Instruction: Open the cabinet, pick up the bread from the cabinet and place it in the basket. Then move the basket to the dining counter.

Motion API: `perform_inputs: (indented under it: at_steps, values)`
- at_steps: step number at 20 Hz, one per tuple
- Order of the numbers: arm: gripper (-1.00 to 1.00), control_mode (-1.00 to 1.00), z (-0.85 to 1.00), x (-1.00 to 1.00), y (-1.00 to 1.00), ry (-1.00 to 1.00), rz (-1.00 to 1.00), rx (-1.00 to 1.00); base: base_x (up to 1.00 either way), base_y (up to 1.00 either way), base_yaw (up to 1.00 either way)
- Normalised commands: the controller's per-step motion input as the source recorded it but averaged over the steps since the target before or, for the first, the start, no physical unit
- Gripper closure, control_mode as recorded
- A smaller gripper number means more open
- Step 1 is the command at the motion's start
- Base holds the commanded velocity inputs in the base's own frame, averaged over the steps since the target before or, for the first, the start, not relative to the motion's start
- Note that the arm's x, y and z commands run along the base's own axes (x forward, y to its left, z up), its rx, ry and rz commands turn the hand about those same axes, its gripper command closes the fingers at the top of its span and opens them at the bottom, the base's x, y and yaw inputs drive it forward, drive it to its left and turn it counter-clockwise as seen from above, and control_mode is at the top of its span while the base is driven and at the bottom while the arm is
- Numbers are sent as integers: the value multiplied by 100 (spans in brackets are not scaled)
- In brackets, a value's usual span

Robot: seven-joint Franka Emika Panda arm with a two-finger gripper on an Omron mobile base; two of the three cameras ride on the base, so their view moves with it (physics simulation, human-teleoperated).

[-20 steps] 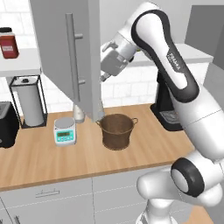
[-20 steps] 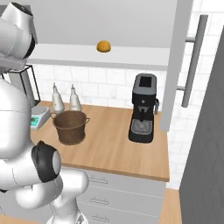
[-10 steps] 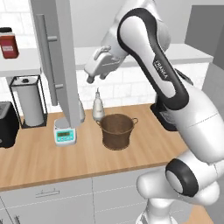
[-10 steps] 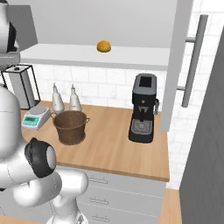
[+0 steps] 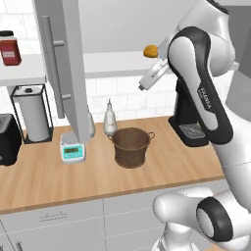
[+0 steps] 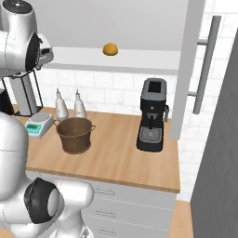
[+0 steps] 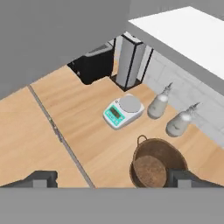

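Both doors of the light grey cabinet stand open: the left door [image 5: 68,73] with its silver bar handle [image 5: 47,63], and the right door [image 6: 186,69]. On the cabinet's white shelf lies the small golden bread [image 5: 150,50] [image 6: 110,49]. The dark brown basket [image 5: 131,146] [image 6: 74,135] [image 7: 157,168] stands empty on the wood worktop below. My gripper [image 5: 142,87] [image 7: 112,181] hangs open and holds nothing, just in front of the shelf edge, below and left of the bread and high above the basket.
On the worktop stand a white kitchen scale [image 5: 72,151] [image 7: 124,110], two pale bottles [image 6: 67,106], a paper towel holder [image 5: 32,117], a black toaster [image 5: 7,139] and a black coffee machine [image 6: 152,116]. A red jar [image 5: 10,49] sits on the shelf's left end.
The left door swung wider open between the two earlier frames. The arm has since drawn away from it to the right, ending in front of the shelf near the bread.
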Motion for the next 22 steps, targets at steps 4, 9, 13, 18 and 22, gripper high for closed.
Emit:
perform_inputs:
  at_steps: [4, 9, 13, 18, 22]
  values:
    - [-100, -100, 8, 79, -92, -15, -22, 0, 0, 0, 0]
    - [-100, -100, 57, 67, -90, -2, -30, 2, 0, 0, 0]
    - [-100, -100, 59, 55, -69, 0, -40, 7, 0, 0, 0]
    - [-100, -100, -4, 88, -48, 0, -47, 2, 0, 0, 0]
    - [-100, -100, -37, 81, -9, 0, -33, 4, 0, 0, 0]
